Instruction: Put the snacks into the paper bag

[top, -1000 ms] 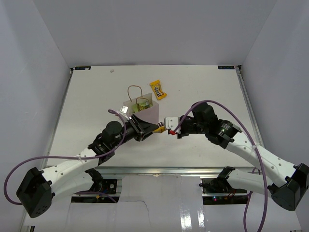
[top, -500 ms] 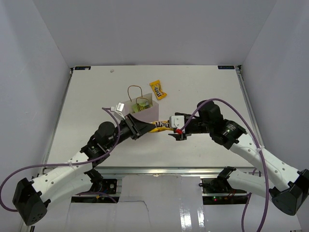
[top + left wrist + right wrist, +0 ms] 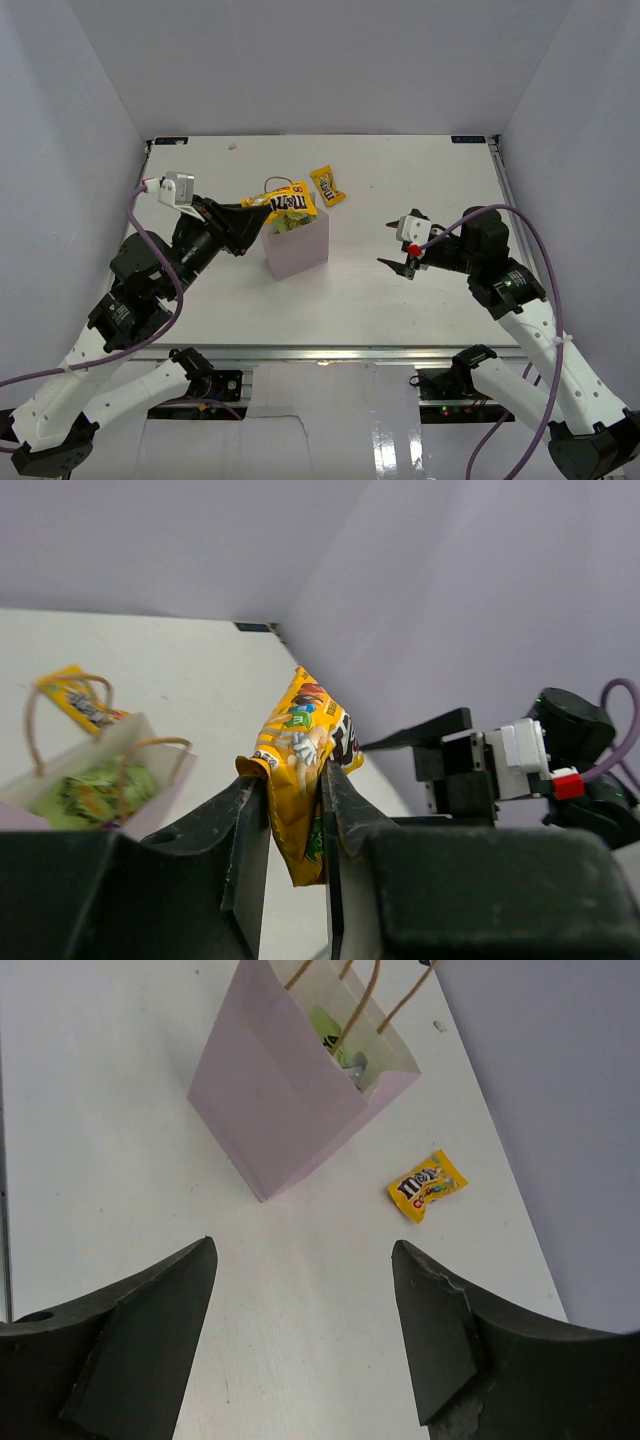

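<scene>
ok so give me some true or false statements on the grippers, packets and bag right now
1. The left gripper is shut on a yellow packet. True.
2. The right gripper holds a packet. False: it is open and empty.
3. The bag lies on its side. False: it stands upright.
4. A second yellow packet lies on the table beside the bag. True.
5. The bag is empty. False: green packets show inside.
</scene>
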Action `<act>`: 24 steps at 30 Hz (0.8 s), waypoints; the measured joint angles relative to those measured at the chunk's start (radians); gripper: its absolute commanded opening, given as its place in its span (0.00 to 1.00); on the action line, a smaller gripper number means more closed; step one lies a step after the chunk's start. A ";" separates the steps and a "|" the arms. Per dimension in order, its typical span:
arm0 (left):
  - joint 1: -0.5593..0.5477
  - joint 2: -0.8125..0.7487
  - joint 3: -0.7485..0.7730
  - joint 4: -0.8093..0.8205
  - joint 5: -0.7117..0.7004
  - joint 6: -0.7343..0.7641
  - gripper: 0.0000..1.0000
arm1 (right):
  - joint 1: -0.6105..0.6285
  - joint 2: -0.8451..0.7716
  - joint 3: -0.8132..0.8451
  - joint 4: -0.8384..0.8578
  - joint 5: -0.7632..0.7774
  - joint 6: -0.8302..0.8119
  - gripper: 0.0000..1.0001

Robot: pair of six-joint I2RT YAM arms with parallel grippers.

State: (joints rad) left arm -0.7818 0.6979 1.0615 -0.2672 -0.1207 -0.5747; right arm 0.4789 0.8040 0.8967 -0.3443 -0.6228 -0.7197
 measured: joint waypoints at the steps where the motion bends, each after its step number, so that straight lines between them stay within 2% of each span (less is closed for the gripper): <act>1: 0.000 0.006 0.023 -0.022 -0.021 0.047 0.02 | -0.024 0.000 -0.021 0.015 -0.010 0.010 0.77; 8: 0.000 0.093 0.093 -0.078 -0.132 0.445 0.05 | -0.155 0.037 -0.195 0.087 -0.093 0.085 0.77; 13: 0.000 0.194 0.090 -0.032 -0.146 0.691 0.08 | -0.185 0.048 -0.220 0.108 -0.130 0.109 0.77; 19: 0.000 0.289 0.073 0.043 -0.170 0.906 0.08 | -0.204 0.020 -0.226 0.134 -0.167 0.114 0.77; 24: 0.001 0.327 0.054 0.066 -0.162 1.014 0.09 | -0.212 0.019 -0.226 0.138 -0.180 0.115 0.77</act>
State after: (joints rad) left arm -0.7811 1.0245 1.1156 -0.2008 -0.2829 0.4393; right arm 0.2672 0.8227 0.6704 -0.2062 -0.8032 -0.6048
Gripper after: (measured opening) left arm 0.327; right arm 0.766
